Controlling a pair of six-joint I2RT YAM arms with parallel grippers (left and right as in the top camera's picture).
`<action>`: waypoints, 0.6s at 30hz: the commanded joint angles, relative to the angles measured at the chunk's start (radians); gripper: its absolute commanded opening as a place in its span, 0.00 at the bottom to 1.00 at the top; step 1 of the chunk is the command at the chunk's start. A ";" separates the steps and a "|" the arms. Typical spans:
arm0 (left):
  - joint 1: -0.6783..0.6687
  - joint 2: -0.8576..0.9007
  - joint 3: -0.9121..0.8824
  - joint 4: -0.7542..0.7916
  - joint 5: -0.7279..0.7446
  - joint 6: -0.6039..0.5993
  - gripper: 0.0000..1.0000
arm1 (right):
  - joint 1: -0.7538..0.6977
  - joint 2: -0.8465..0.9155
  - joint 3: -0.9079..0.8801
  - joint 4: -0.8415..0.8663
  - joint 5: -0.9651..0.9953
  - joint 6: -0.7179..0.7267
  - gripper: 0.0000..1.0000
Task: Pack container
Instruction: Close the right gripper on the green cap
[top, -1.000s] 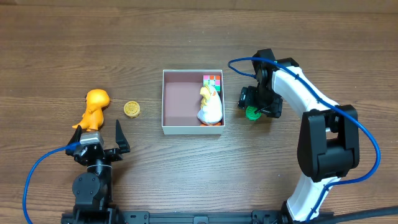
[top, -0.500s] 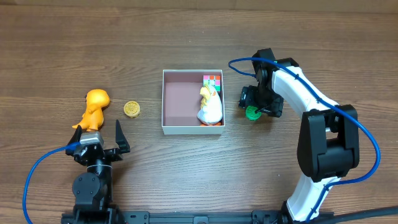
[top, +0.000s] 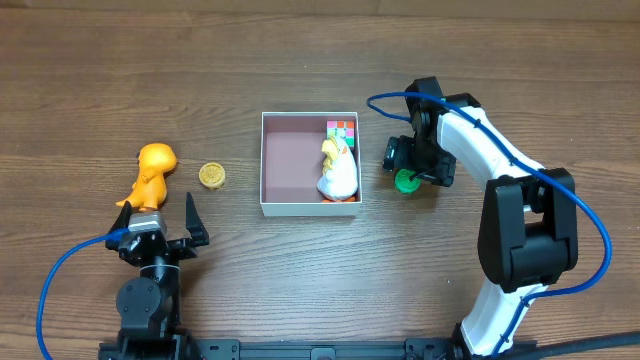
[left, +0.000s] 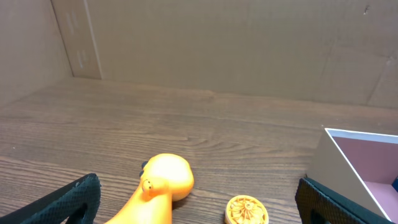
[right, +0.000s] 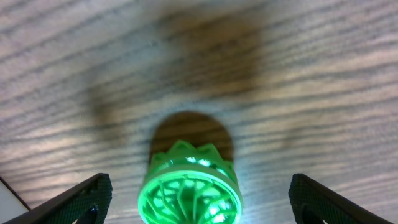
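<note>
The container (top: 292, 160) sat in the middle of the tabletop (top: 300, 270), holding a white-and-yellow toy (top: 338, 176) and a colourful cube (top: 341, 129) along its right wall. The right hand (top: 405, 168) hung spread wide either side of a green toy (right: 189, 190) just outside, not touching it; the left hand (top: 163, 218) gaped empty

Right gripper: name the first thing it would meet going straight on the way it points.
Probably the green toy, centred in the wrist view between the open fingers of the right gripper, with the table under it. Depth is unclear.
</note>
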 joint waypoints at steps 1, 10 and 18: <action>0.007 -0.002 -0.003 0.001 0.005 0.026 1.00 | 0.003 0.011 -0.039 0.027 0.016 0.000 0.93; 0.007 -0.002 -0.003 0.001 0.005 0.026 1.00 | 0.003 0.012 -0.048 0.048 -0.006 -0.004 0.94; 0.007 -0.002 -0.003 0.001 0.005 0.026 1.00 | 0.003 0.012 -0.050 0.071 -0.012 -0.008 0.94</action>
